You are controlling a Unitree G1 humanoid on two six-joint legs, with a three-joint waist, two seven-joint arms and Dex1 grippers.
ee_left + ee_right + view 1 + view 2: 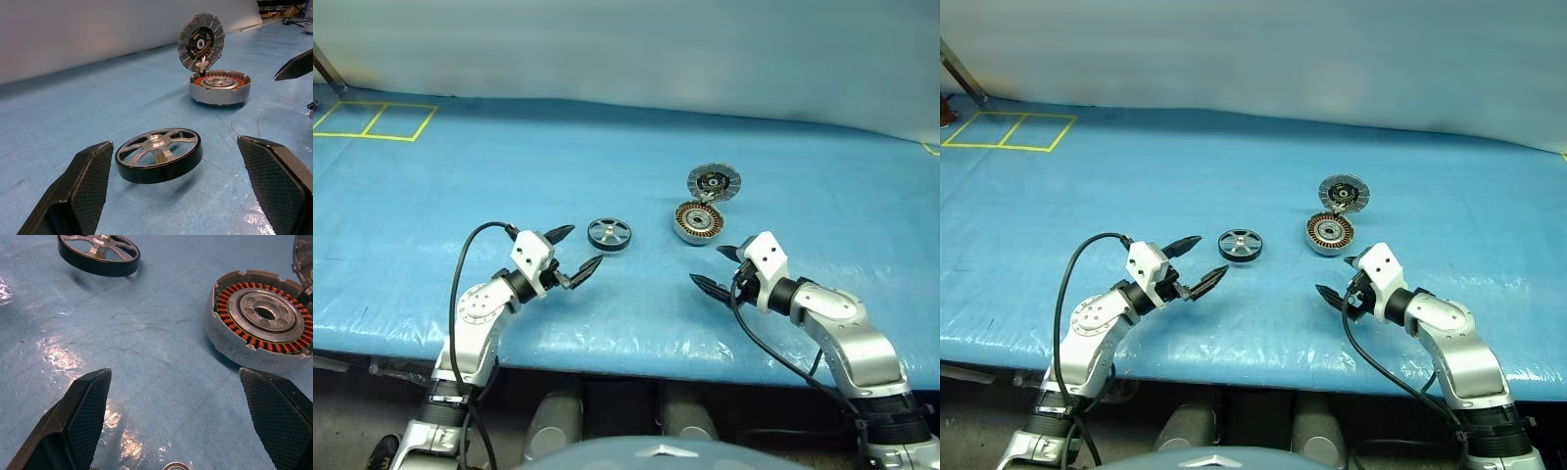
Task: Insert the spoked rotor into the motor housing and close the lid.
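The spoked rotor (609, 234), a dark-rimmed wheel with silver spokes, lies flat on the blue table (460, 186), just ahead of my open left gripper (575, 251). In the left wrist view the spoked rotor (159, 154) lies just beyond the two fingers. To the right stands the motor housing (698, 222) with copper windings, and its ribbed lid (714, 182) stands swung open behind it. My right gripper (718, 269) is open, near the table's front, short of the motor housing (259, 318). Nothing is between either pair of fingers.
Yellow tape squares (374, 120) mark the far left corner of the table. A pale wall (626, 49) rises behind it. The table's front edge (636, 357) runs just below both grippers. A small metal ring (176, 466) lies on the table just under the right gripper.
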